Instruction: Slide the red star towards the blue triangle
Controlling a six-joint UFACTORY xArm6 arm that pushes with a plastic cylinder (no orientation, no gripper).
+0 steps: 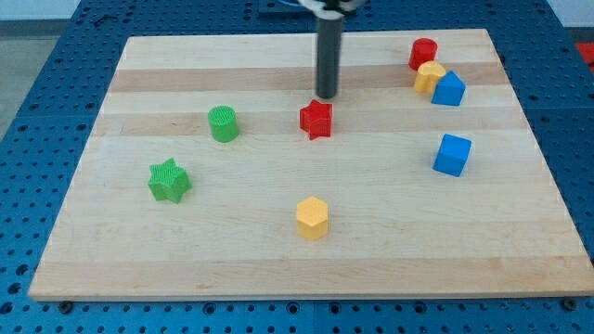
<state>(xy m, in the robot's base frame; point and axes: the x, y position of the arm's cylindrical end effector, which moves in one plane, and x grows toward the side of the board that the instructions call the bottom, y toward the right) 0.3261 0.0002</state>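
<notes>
The red star [316,119] lies near the middle of the wooden board, a little towards the view's top. My tip [327,96] is just above it in the view, slightly to its right, very close to the star. The blue triangle-like block [449,90] sits at the view's upper right, touching a yellow block [428,77], with a red cylinder [423,53] just above them.
A blue cube [453,155] lies at the right. A green cylinder [223,123] is left of the red star. A green star [169,180] lies at the left. A yellow hexagon block [313,217] sits at the bottom centre. The board's edge [306,295] runs along the bottom.
</notes>
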